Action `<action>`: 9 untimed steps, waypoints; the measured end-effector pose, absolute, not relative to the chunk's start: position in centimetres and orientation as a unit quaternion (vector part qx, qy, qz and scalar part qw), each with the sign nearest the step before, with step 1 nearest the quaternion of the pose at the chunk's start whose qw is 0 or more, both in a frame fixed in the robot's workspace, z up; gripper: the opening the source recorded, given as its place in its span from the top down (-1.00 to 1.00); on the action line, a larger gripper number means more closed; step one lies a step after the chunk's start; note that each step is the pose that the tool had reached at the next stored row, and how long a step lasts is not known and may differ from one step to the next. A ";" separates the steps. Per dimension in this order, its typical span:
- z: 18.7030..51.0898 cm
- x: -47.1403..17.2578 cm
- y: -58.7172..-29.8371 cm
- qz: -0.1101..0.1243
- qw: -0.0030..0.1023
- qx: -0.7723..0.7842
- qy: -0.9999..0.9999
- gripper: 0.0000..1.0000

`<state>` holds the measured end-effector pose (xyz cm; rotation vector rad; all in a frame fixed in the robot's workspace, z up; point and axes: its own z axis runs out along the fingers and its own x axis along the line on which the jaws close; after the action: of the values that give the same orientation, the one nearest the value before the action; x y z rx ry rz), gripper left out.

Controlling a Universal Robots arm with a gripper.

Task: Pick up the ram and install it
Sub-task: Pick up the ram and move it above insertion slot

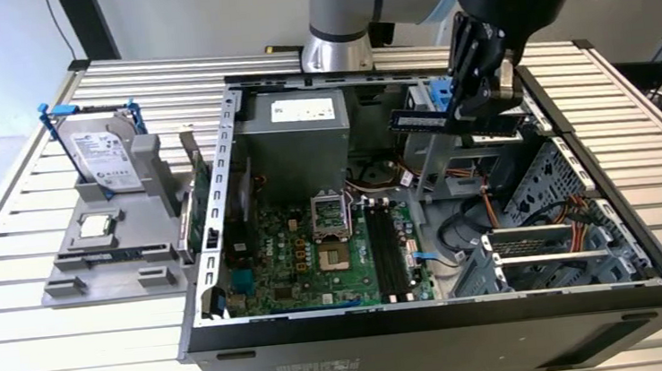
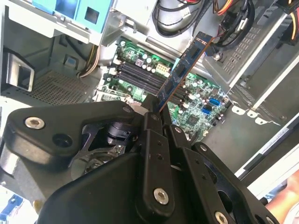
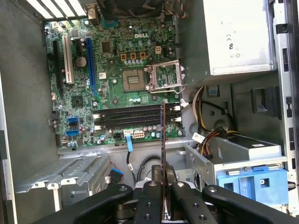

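**Carrying step: the slim dark-blue ram stick (image 1: pixel 425 120) held above the open black computer case (image 1: pixel 441 342).**

The stick is clamped near its middle by the black claw (image 2: pixel 156 109), whose fingers are closed tight on it. It hangs high over the far right part of the case, clear of the green motherboard (image 3: pixel 93 70). Installation is judged not yet done. The long black memory slots (image 3: pixel 131 115) appear empty, and seating would call for the stick's edge to be lined up along one slot. Inside the case, the processor socket (image 3: pixel 133 79) stands open. At the exterior view's left, the grey moulded holder (image 1: pixel 111 269) on the slatted table (image 1: pixel 33 346) carries the silver hard drive with blue brackets (image 1: pixel 101 152) and a small square silver processor chip (image 1: pixel 97 226).
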<state>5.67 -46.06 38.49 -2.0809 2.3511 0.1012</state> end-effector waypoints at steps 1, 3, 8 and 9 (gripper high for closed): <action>38.5 5.7 -46.1 0.032 0.000 -0.662 0.748 1.00; 38.5 5.7 -46.0 0.032 0.000 -0.663 0.748 1.00; 38.5 5.7 -46.1 0.032 0.000 -0.665 0.746 1.00; 38.5 5.7 -46.0 0.032 0.000 -0.665 0.746 1.00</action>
<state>5.67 -46.05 38.49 -2.0906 2.3428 0.1012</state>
